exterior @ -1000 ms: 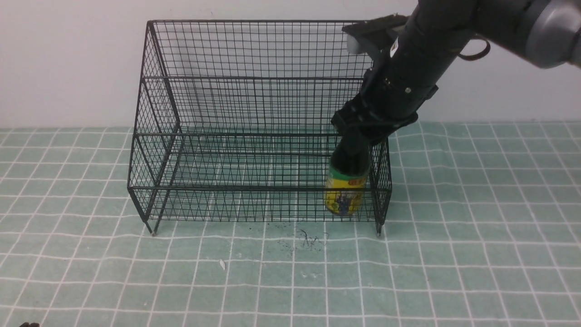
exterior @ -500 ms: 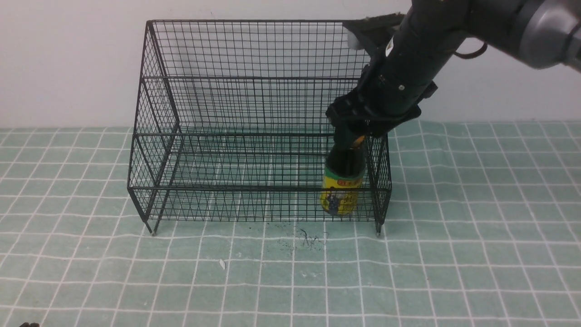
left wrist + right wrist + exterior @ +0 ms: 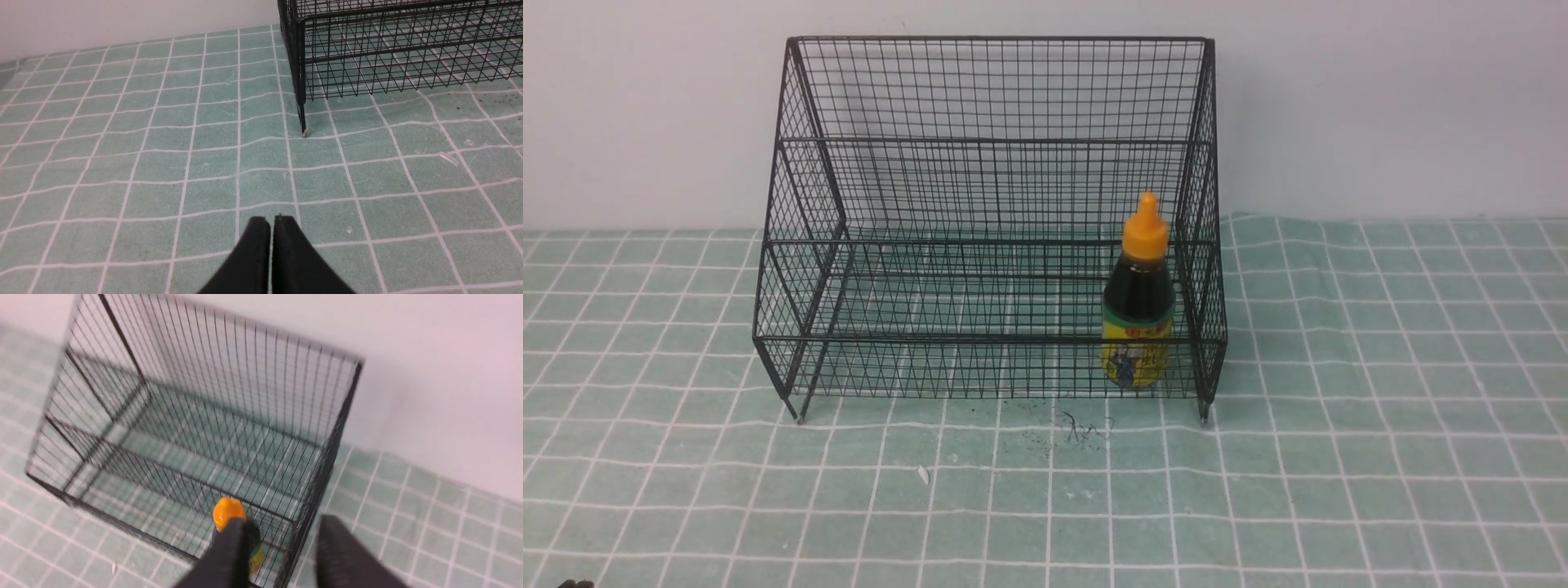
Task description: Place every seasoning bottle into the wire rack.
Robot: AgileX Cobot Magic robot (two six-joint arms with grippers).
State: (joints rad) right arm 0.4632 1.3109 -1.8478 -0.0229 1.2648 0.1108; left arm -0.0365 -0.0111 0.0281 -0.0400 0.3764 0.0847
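One bottle (image 3: 1138,306) stands up in the front, lower part of the black wire rack (image 3: 992,242), close to the rack's right side as I look from the front. It has a pointy orange cap (image 3: 1146,230), dark stuff inside, and a yellow and green label (image 3: 1135,351) with a little cartoon on it. The front wires cross over the low part of the label. The rack sits on the worktop (image 3: 849,506), on a green cloth with white lines, and a pale wall (image 3: 1388,106) is behind it. My right jaws (image 3: 282,551) are apart, with a gap between the tips, and they are not holding the bottle. From the right wrist, one tip covers some of the bottle. My left jaws (image 3: 273,224) are together, or very nearly, with nothing held, and they point out over the cloth, well apart from the rack.
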